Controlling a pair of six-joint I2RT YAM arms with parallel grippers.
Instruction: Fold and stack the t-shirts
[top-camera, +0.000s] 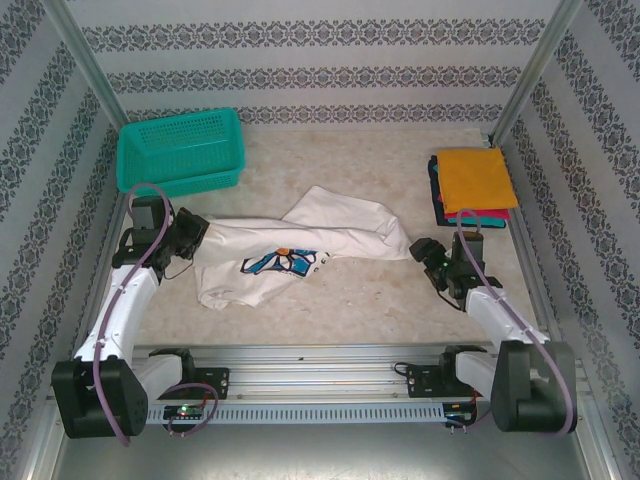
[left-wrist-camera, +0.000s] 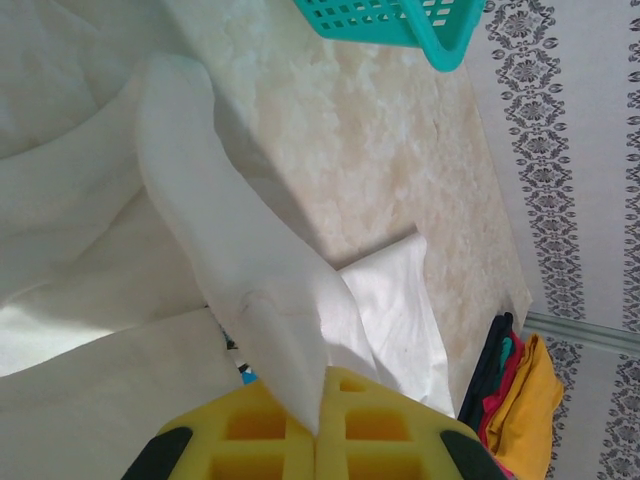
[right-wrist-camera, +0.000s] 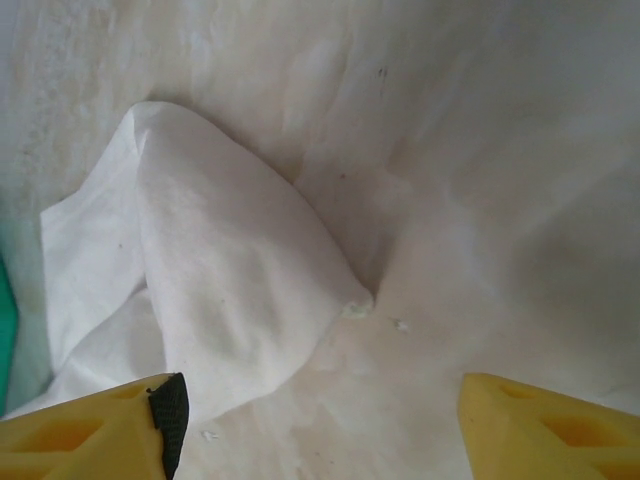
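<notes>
Top cam: white cloth t-shirt (top-camera: 290, 250) lies crumpled mid-table, stretched left to right. Blue-square flower print faces up on its near-left part; lettering by the print is too small to read. Left gripper (top-camera: 197, 236) sits at the tee's left edge, right gripper (top-camera: 420, 248) just beside its right end. Stack of folded shirts (top-camera: 472, 185) is at far right: orange on top, red + teal edges under it, well apart from the white tee. Teal plastic mesh basket (top-camera: 182, 150) in far-left corner on the beige mottled tabletop (top-camera: 400, 290)

Left wrist cam gives the grip detail top cam can't: yellow ribbed pads (left-wrist-camera: 390, 435) pressed together, pinching a raised fold of the white tee. Cloth is smooth and thin, with soft creases

Right wrist cam: yellow fingers (right-wrist-camera: 550, 420) spread wide. A rounded lobe of white cloth lies flat just ahead of them, nearer the left finger; can't tell if it touches
</notes>
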